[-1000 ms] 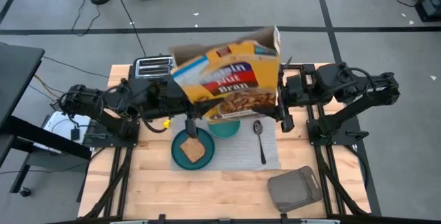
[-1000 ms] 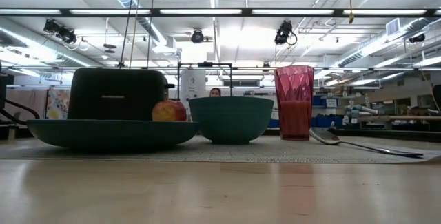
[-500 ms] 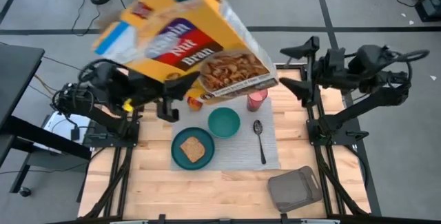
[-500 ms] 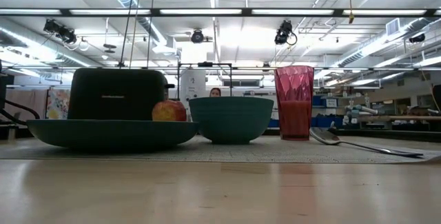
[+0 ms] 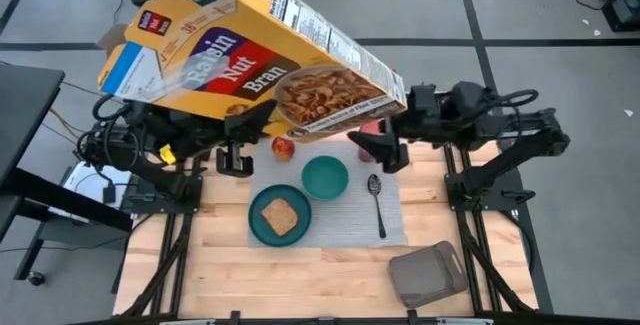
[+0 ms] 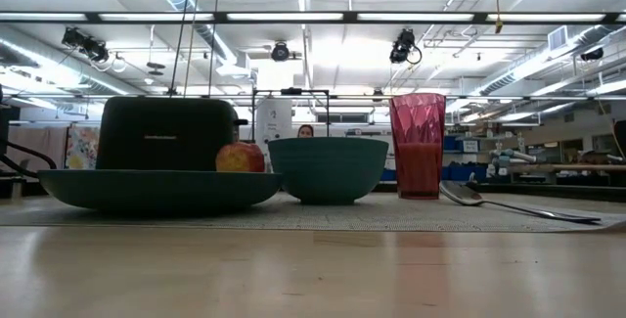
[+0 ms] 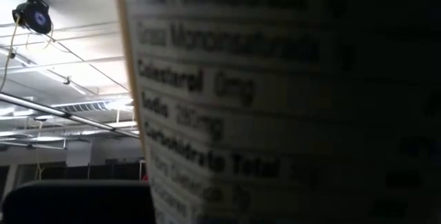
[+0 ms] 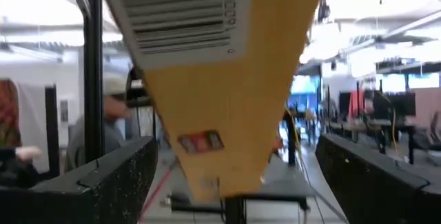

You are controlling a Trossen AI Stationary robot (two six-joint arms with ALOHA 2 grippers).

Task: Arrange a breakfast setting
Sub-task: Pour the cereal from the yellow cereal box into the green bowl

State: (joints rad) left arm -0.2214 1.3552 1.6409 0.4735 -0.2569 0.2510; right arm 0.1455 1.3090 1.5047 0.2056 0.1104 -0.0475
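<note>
A yellow cereal box (image 5: 260, 60) hangs high over the table's far side and my left gripper shows at its lower edge. My right gripper (image 5: 378, 151) stands open at the box's lower end (image 8: 227, 114), its fingers on either side and apart from it. On the grey placemat (image 5: 392, 220) rest the teal plate (image 5: 258, 227) with toast (image 5: 279, 215), the teal bowl (image 5: 325, 177), the spoon (image 5: 377, 203), the apple (image 5: 283, 147) and the pink cup (image 6: 418, 145). My left gripper is shut on the cereal box, but the box itself covers the place of contact. Its wrist view shows the printed side panel (image 7: 262, 114) close in front and the ceiling to the left of it. The box is lifted clear and tilted, its opened top end (image 5: 120, 45) toward the far left.
The black toaster (image 6: 168, 132) stands behind the plate, under the box in the high view. A grey square tray (image 5: 428, 273) lies at the near right corner. Bare wood runs along the table's near edge (image 5: 300, 285).
My right gripper has opened and let go of the cereal box, drawn back toward the right edge, then come back to the box's lower end. My left gripper has tipped upward, and the box has risen and swung toward the far left.
</note>
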